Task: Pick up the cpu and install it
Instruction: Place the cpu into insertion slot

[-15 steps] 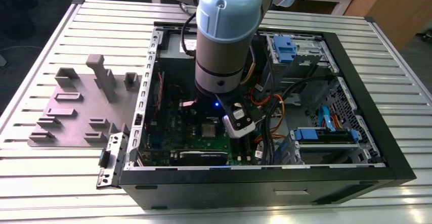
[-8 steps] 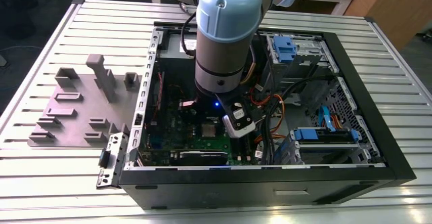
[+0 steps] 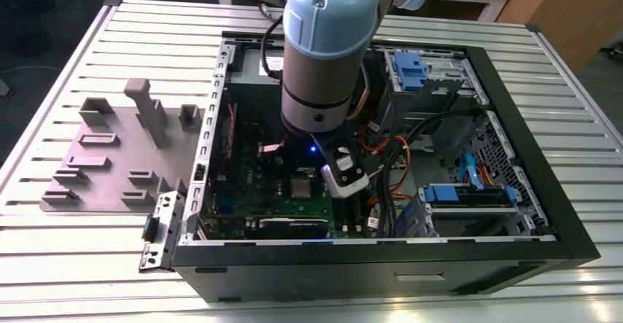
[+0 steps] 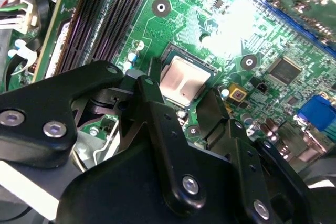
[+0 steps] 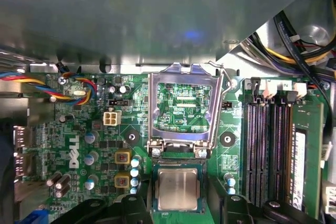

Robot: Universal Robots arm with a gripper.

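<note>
Motherboard [image 5: 139, 103] — one large white printed logo [image 5: 73, 151] near the capacitors [image 5: 90, 158]; fine white silkscreen markings scattered among components, too small to read.

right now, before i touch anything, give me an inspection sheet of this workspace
surface: slatted metal table with an open computer case lying on it
job's things: cpu lies flat in its socket on the green motherboard; silver socket frame is hinged up, not closed over it
clutter: grey fixture plate with upright holders, at the exterior view's left of the case
gripper: gripper is over the cpu, fingers apart on either side, apparently not touching it
cables: black cables loop inside the case; coloured wires by the board's edge
surroundings: wooden furniture beyond the table
</note>
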